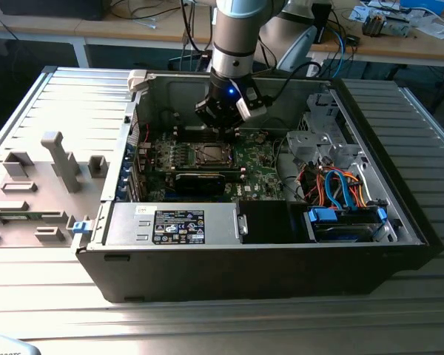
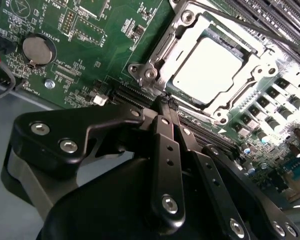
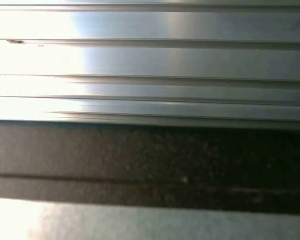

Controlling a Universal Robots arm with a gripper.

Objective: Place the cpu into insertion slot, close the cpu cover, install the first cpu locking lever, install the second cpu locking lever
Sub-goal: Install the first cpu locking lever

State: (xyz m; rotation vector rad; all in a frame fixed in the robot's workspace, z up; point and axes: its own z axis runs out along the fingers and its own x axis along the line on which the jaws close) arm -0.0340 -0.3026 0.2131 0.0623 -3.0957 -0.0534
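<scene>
In the second wrist view the cpu [image 2: 205, 70], a silvery square, lies flat in the insertion slot [image 2: 149, 74] on the green motherboard. The cpu cover [image 2: 250, 87], a thin metal frame, lies down around it. A thin wire locking lever [image 2: 240, 25] runs along one side of the socket. My gripper [image 2: 165, 102] has its black fingers [image 2: 166, 150] drawn together, the tips just off a corner of the socket. In the exterior view the gripper [image 1: 223, 130] hangs inside the open case, just behind the insertion slot [image 1: 211, 154].
Long memory slots [image 2: 290, 20] and a coin battery [image 2: 37, 50] flank the socket. A black expansion card [image 1: 200, 180], the power supply [image 1: 174, 224] and a drive bay with blue cables [image 1: 344, 196] crowd the case. Grey fixtures [image 1: 59, 159] stand on the ribbed table at the exterior view's left.
</scene>
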